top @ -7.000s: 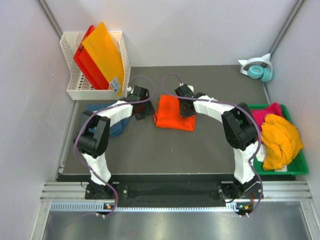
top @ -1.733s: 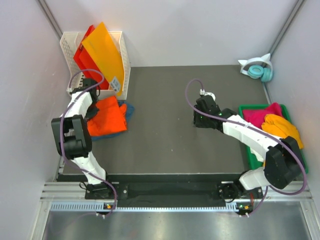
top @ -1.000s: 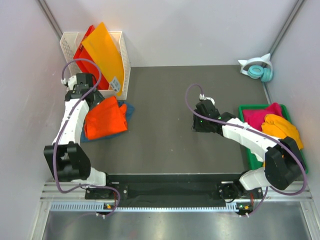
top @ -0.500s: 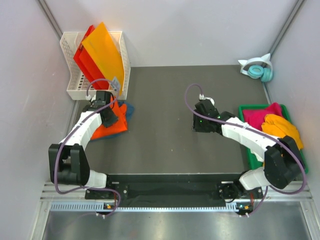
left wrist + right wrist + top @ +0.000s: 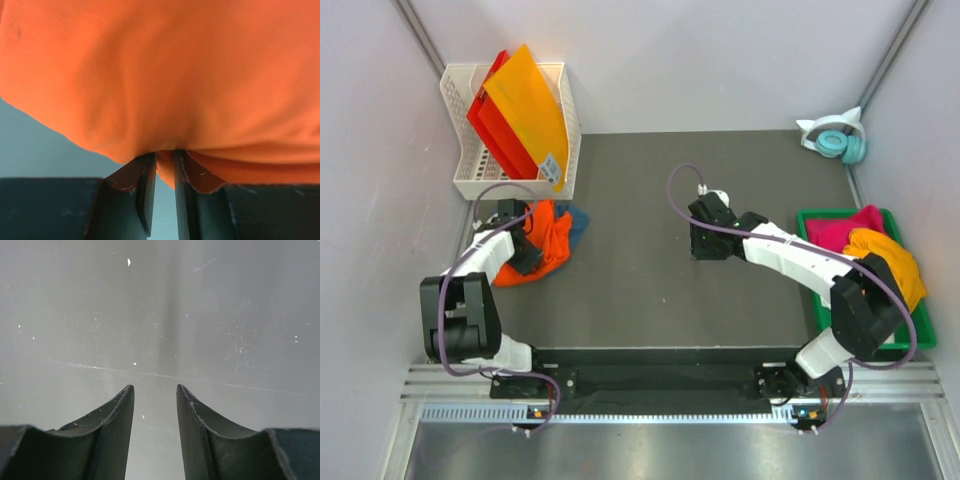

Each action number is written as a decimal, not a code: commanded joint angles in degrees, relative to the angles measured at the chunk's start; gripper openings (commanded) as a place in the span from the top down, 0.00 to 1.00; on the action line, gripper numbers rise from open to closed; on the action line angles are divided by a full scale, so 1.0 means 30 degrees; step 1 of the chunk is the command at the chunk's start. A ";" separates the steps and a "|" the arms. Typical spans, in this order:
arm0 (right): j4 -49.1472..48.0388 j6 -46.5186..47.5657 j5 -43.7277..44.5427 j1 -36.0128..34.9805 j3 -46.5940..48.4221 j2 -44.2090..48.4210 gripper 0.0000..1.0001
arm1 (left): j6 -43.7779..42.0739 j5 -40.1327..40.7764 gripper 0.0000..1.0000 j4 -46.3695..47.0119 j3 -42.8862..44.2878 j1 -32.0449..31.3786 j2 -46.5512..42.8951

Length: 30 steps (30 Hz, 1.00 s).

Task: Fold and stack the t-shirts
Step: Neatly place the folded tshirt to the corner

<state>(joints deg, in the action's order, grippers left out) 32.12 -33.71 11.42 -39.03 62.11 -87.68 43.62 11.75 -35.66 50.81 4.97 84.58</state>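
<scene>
Jaws, left: the left gripper [image 5: 165, 159] is clamped on a bunched ridge of the orange t-shirt [image 5: 175, 75].
Place, orange: the orange t-shirt is seen crumpled at mid-left of the top view, apparently over the teal t-shirt [image 5: 579, 217], of which only an edge is shown.
Jaws, right: the right gripper [image 5: 155, 390] is held apart with nothing between, over bare mat [image 5: 650, 300] at frame centre.
Place, others: the magenta t-shirt [image 5: 855, 224] and the yellow-orange t-shirt [image 5: 888, 272] are heaped in the green bin [image 5: 880, 345] at the right.
Risk, left: the folds could be undone, or the teal layer dragged along, if this pinch is pulled, since only a thin ridge is gripped.
Risk, right: the unheld side could sag and the stack be skewed.
Materials: soft matte knit with rounded creases is shown; the mat is dark, flat and faintly scuffed; the fingers [image 5: 112, 430] are hard, black and tapered.
</scene>
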 commanded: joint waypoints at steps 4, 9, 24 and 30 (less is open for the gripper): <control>0.0251 -0.0715 0.0616 -0.0702 0.1504 -0.0801 0.60 | -0.0446 -0.0105 0.74 0.0020 -0.0939 0.1302 0.0344; 0.0280 -0.0978 0.0734 -0.1141 0.1943 -0.1241 0.60 | -0.1411 -0.2066 0.69 0.1687 -0.0706 0.1038 -0.2318; 0.0895 -0.1184 0.1232 -0.2109 0.2765 -0.1858 0.60 | -0.0505 -0.7109 0.52 0.5853 -0.0384 -0.0426 -0.2327; 0.0807 -0.1301 0.1203 -0.2138 0.2443 -0.1477 0.60 | -0.0651 -0.8249 0.56 0.6262 -0.0384 -0.1568 0.0808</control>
<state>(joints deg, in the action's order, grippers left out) 34.37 -36.75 13.54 -44.84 68.69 -93.30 41.91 -8.97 -20.21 48.86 2.57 82.74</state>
